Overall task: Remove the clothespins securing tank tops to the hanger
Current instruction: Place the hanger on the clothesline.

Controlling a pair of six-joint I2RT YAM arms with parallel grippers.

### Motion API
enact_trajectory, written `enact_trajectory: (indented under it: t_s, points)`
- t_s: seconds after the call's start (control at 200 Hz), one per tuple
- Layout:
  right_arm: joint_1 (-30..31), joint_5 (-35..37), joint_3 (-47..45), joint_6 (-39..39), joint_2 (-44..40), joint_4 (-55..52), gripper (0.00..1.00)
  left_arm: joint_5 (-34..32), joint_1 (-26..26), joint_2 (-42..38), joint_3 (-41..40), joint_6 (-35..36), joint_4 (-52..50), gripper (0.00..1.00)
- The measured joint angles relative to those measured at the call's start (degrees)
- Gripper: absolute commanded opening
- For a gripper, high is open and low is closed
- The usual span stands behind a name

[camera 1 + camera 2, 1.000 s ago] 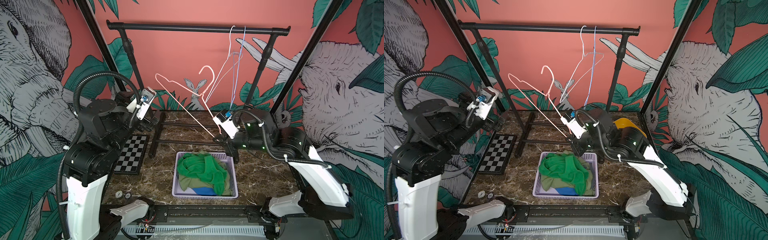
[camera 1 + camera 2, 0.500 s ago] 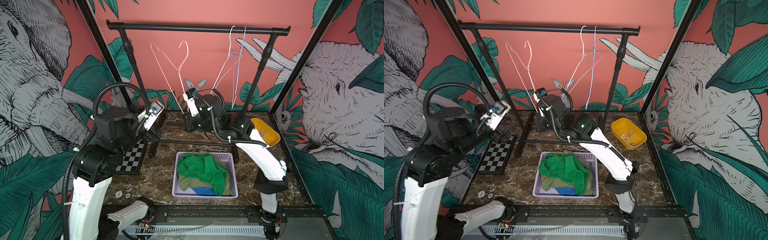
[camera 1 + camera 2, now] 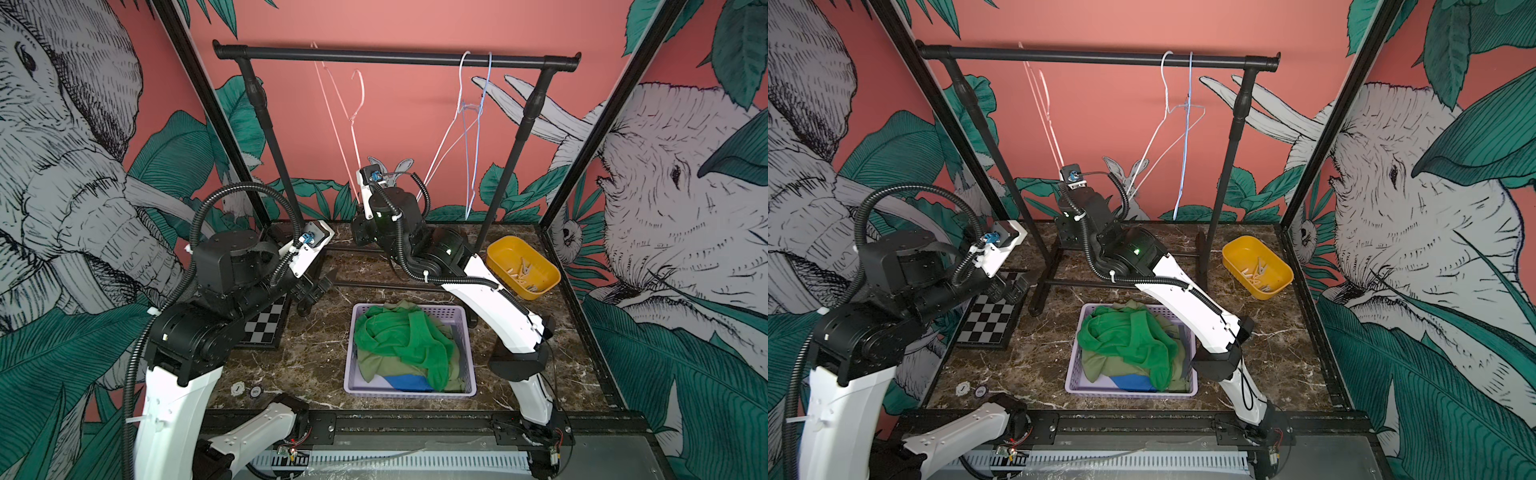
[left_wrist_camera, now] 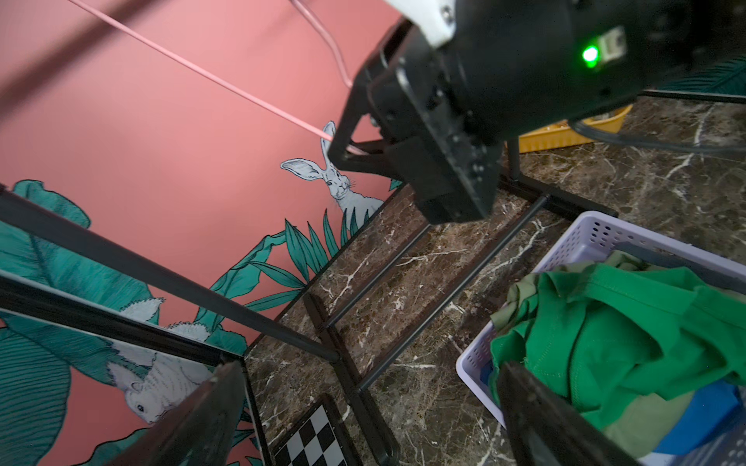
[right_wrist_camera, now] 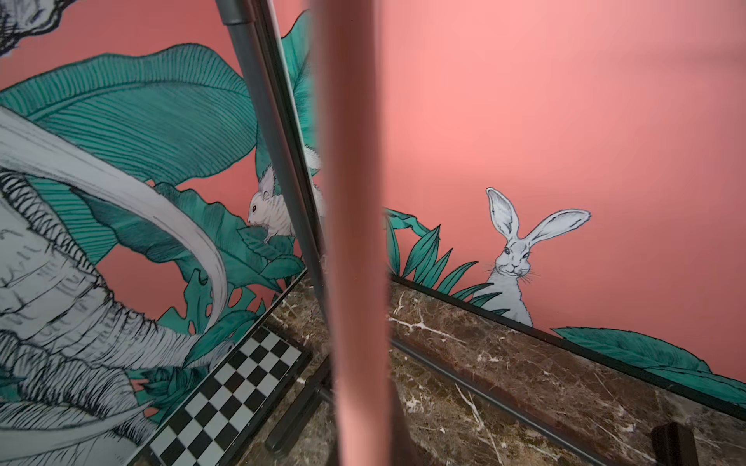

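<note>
My right gripper (image 4: 348,150) is shut on the lower wire of a bare pink hanger (image 3: 338,108) and holds it upright under the black rail (image 3: 395,56), its hook just below the rail. That wire shows as a blurred pink bar (image 5: 355,242) in the right wrist view. My left gripper (image 3: 320,286) hangs open and empty over the rack's base, left of the basket. The tank tops lie heaped in a lavender basket (image 3: 468,332): bright green (image 3: 399,336) on top, olive (image 3: 374,365) and blue (image 3: 405,380) beneath. Several clothespins (image 3: 519,276) lie in a yellow bin (image 3: 498,253).
A bare white hanger (image 3: 460,104) and a bare blue hanger (image 3: 478,124) hang on the rail's right part. A checkerboard (image 3: 266,324) lies at the left by the rack's foot. Two small round discs (image 3: 245,390) sit near the front edge. Rack uprights (image 3: 270,137) stand at the back.
The right arm has swung from the right side to the back centre-left and raised the pink hanger from tilted to upright under the rail. The left arm has moved lower and toward the middle.
</note>
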Motion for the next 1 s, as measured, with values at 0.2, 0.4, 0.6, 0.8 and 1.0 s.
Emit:
enact_trajectory:
  t_s: [0.2,0.4,0.6,0.8,1.0]
  points:
    - [-0.68,3.23,-1.64,-3.58,0.85,4.52,0.00,3.28,0.00,2.71,-0.33,-0.52,-0.44,0.98]
    - [-2.60,3.39,0.52,-4.92,2.45,4.55,0.00,4.90,0.00,4.81,-0.37,-1.03,-0.76,0.96]
    - [-8.11,-1.77,0.61,-1.68,2.43,3.82,0.00,5.55,0.00,7.74,2.36,-0.92,-2.82,0.95]
    - [-11.19,-5.86,1.20,0.85,2.40,0.00,0.00,6.03,0.00,13.88,14.91,-1.11,-3.98,0.93]
    - [-11.26,-7.48,1.18,0.87,2.32,-3.21,0.00,7.10,0.00,20.85,28.22,-4.04,-1.55,0.92]
